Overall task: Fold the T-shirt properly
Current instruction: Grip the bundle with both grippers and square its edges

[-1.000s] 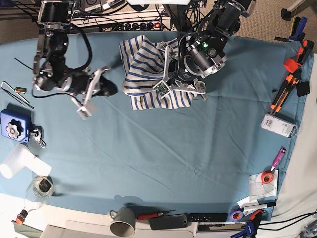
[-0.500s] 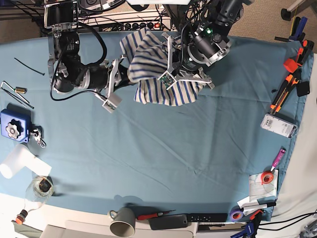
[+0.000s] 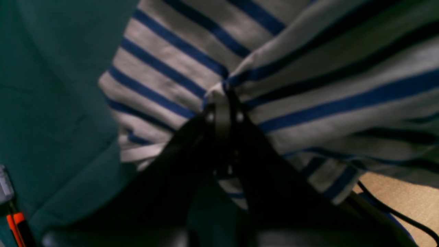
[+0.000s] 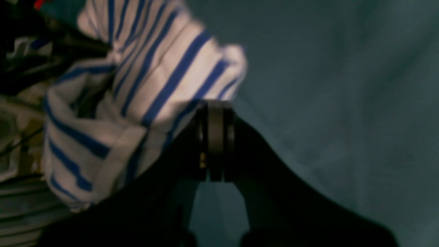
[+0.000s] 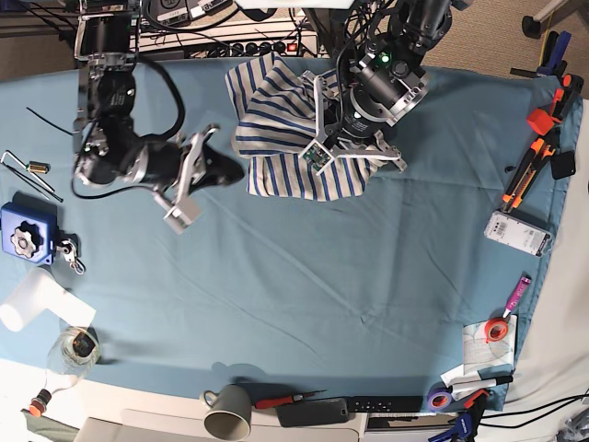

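Up at the far edge of the blue tablecloth (image 5: 304,276), the striped T-shirt (image 5: 285,138) sits bunched in a heap. The left gripper (image 3: 223,103) has its jaws clenched on a fold of the shirt, with the stripes gathering into a pinch at its tips. The right gripper (image 4: 215,106) is closed with nothing between its jaws, its tips just beside the shirt's edge above the cloth.
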`<action>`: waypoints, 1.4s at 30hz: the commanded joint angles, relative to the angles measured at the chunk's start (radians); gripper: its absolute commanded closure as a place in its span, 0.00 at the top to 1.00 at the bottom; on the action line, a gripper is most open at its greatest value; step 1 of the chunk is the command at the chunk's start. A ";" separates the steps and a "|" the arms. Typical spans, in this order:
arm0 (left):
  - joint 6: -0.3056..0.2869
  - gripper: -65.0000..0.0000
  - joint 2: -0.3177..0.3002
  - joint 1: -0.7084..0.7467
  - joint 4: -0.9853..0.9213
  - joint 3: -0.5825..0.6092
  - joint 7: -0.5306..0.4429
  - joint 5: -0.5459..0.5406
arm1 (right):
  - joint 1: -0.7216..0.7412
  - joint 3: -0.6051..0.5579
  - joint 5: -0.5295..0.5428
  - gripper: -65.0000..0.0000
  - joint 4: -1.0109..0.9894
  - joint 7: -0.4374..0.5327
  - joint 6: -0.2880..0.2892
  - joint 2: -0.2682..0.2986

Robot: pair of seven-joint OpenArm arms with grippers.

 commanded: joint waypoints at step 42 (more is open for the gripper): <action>0.324 0.00 0.002 0.039 0.100 -0.001 0.024 0.544 | -0.114 -0.015 0.409 0.00 0.014 -0.022 0.004 0.010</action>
